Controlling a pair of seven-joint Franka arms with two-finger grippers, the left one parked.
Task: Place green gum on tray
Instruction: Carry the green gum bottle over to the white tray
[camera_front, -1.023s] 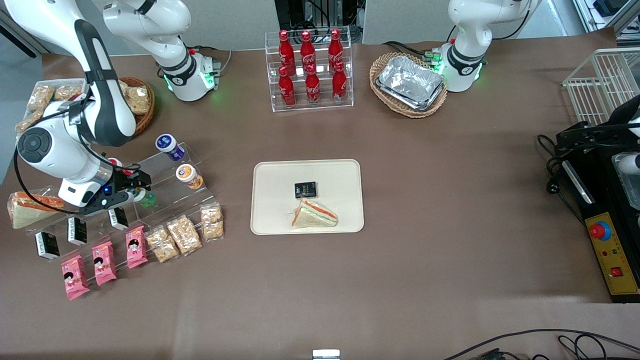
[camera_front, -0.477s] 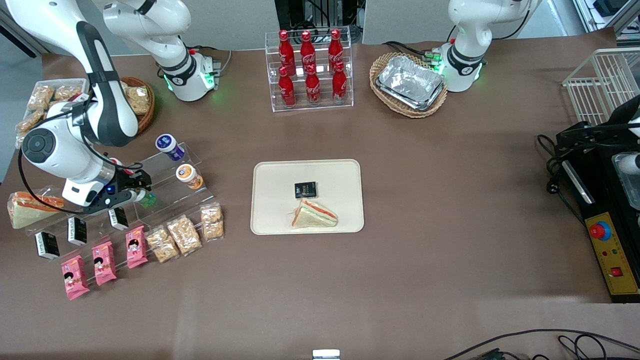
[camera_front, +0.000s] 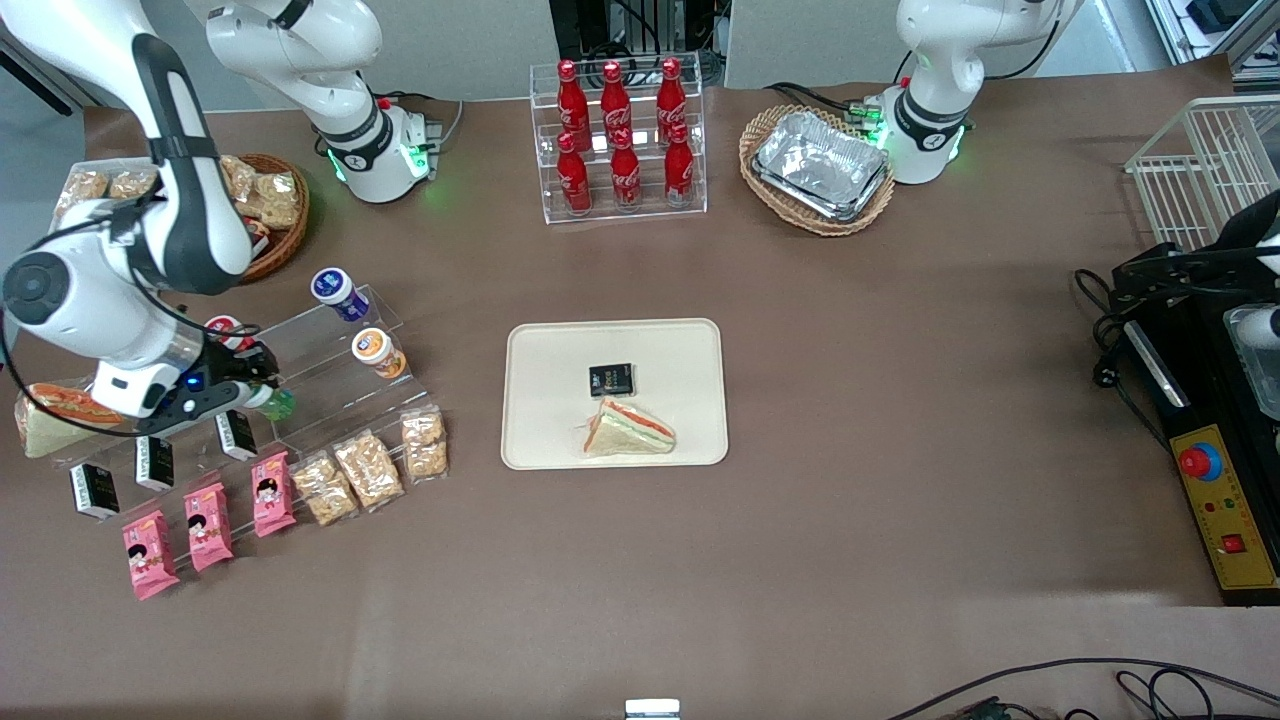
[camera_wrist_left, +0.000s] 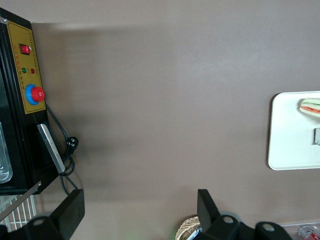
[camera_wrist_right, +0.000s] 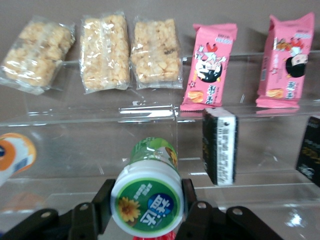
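Observation:
My right gripper (camera_front: 258, 393) is shut on the green gum (camera_front: 275, 403), a small bottle with a green body and white cap, and holds it over the clear acrylic stepped stand (camera_front: 330, 385) at the working arm's end of the table. In the right wrist view the green gum (camera_wrist_right: 148, 192) shows its green-labelled cap between my fingers (camera_wrist_right: 101, 199). The beige tray (camera_front: 540, 440) lies in the middle of the table, toward the parked arm from the stand, with a black packet (camera_front: 611, 379) and a sandwich (camera_front: 627, 429) on it.
On the stand are an orange-bodied bottle (camera_front: 378, 352), a blue bottle (camera_front: 338, 293) and a red bottle (camera_front: 224, 329). Pink packets (camera_front: 209, 525), cracker packs (camera_front: 368, 468) and black boxes (camera_front: 154, 461) lie nearer the front camera. A cola rack (camera_front: 620, 140) and a wicker basket with foil trays (camera_front: 818, 168) stand farther away.
My gripper has closed on the green gum, and the arm's wrist has swung toward the working arm's end of the table.

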